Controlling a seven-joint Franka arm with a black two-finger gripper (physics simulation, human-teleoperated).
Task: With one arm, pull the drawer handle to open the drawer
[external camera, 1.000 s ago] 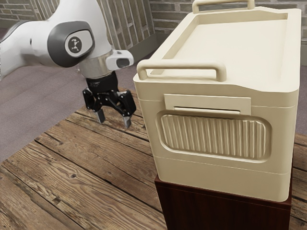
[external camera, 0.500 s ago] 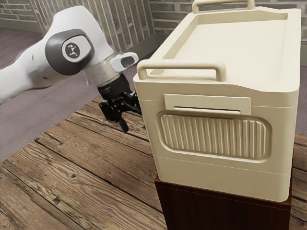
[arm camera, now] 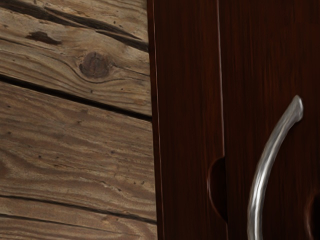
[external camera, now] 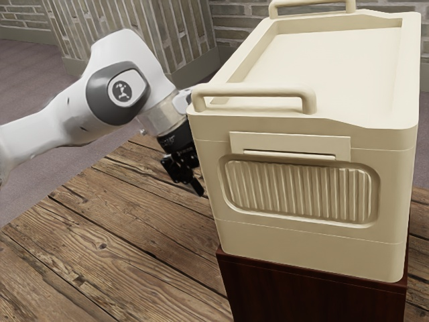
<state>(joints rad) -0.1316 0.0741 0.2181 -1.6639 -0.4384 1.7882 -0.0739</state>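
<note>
In the exterior view my gripper (external camera: 189, 176) hangs tilted beside the left side of the cream box, over the wooden table. Part of it is hidden behind the box's edge, so how its fingers stand cannot be made out. The dark reddish-brown cabinet (external camera: 308, 288) is under the box. In the wrist view a curved silver handle (arm camera: 261, 175) is on the dark cabinet front (arm camera: 187, 75), with a thin seam and a rounded notch beside it. Nothing is seen touching the handle.
A large cream box (external camera: 308, 248) with rail handles on top and a ribbed front panel stands on the cabinet, close to my hand. The plank table (external camera: 100, 248) spreads around the cabinet. A brick wall (external camera: 241, 27) rises behind.
My arm has lowered and moved toward the exterior view's right, bringing the gripper closer to the box and cabinet. My hand has also turned, and the box has stayed still.
</note>
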